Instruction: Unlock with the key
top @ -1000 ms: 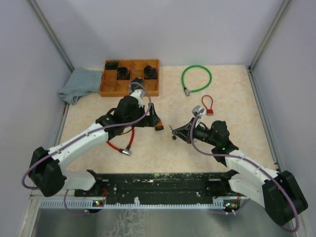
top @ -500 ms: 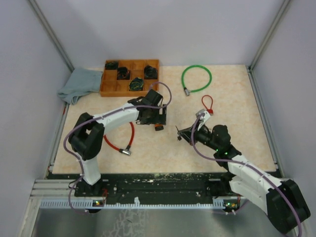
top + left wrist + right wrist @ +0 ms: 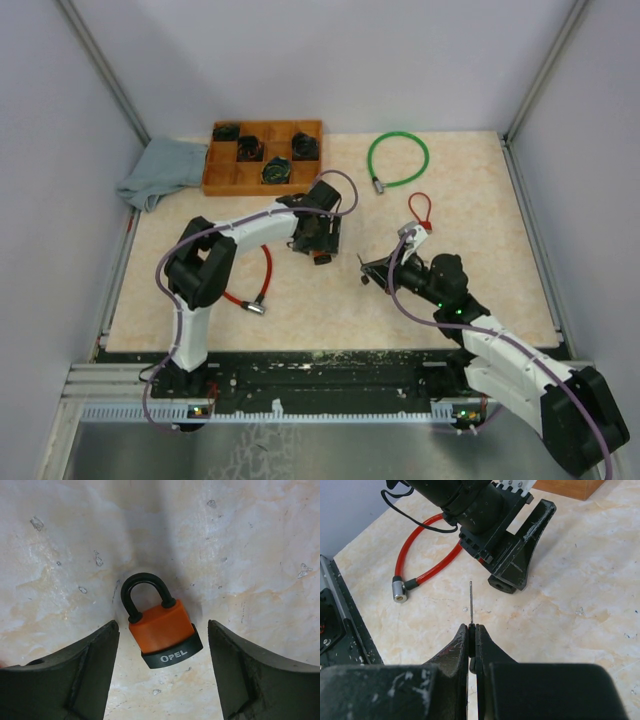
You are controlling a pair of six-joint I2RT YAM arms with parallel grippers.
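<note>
The padlock (image 3: 161, 632) you were after lay flat on the bench (image 3: 250, 540) between the fingers of your left gripper (image 3: 162, 630). That gripper stood spread wide, with a gap to the lock on either side. The lock had an orange body, a black shackle with both legs down in the body, and a black base band lettered OPEL; the shackle pointed away from the gripper's palm. Your right gripper (image 3: 471, 628) was pressed together on the key (image 3: 470, 600), whose thin blade showed edge-on and stuck straight out past the fingertips toward the left gripper. You had one padlock and one key. Three cable loops were out: a red cable (image 3: 267, 272) near the left gripper, and a green cable (image 3: 397, 158) and a small red loop (image 3: 420, 211) beyond the right gripper. One wooden tray (image 3: 225, 180) and one grey cloth (image 3: 158, 172) lay beyond the left gripper.
</note>
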